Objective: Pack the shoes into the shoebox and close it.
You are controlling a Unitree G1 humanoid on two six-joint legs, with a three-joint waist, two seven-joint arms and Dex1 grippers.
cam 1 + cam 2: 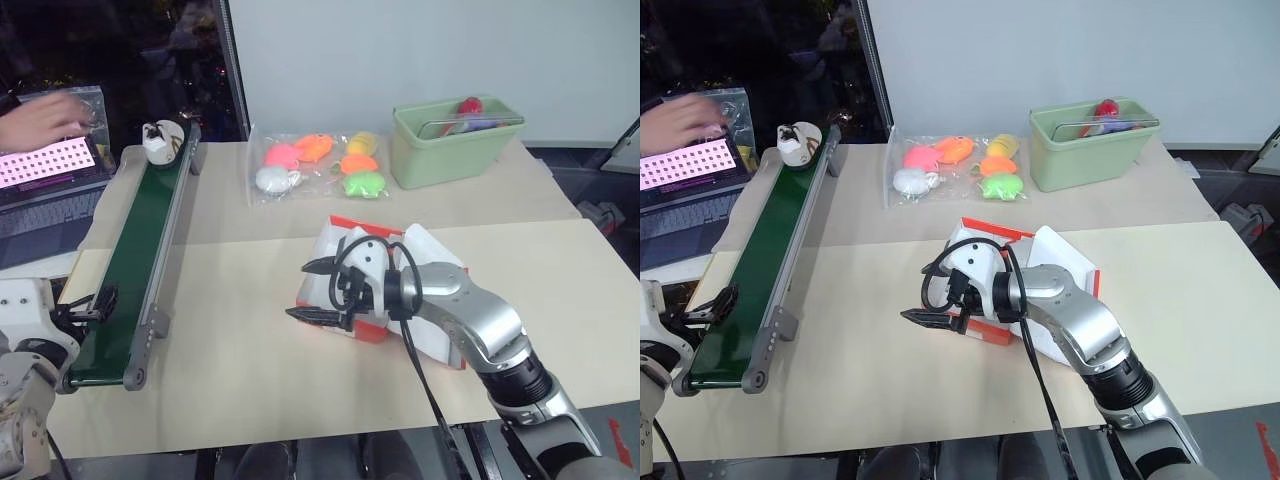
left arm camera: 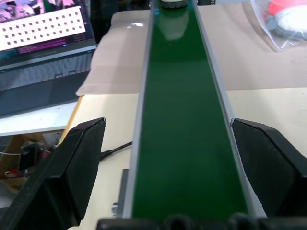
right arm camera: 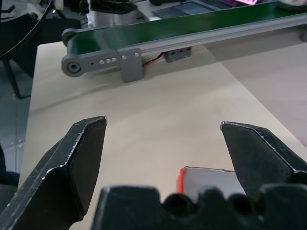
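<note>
Shoebox (image 1: 352, 262) lies open on the desk (image 1: 250, 370), right hand (image 1: 318, 292) spread empty before it; left hand (image 1: 88, 305) gapes around the green conveyor (image 1: 140, 250), one shoe (image 1: 160, 140) at its far end.

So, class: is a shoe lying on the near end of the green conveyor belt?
No: the shoe sits at the conveyor belt's far end.

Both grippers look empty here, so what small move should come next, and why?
Probably hold the open left gripper at the near end of the green belt until the shoe at its far end arrives. The open right gripper hovers over the table beside the shoebox, holding nothing, so no shoe is within reach yet.
</note>
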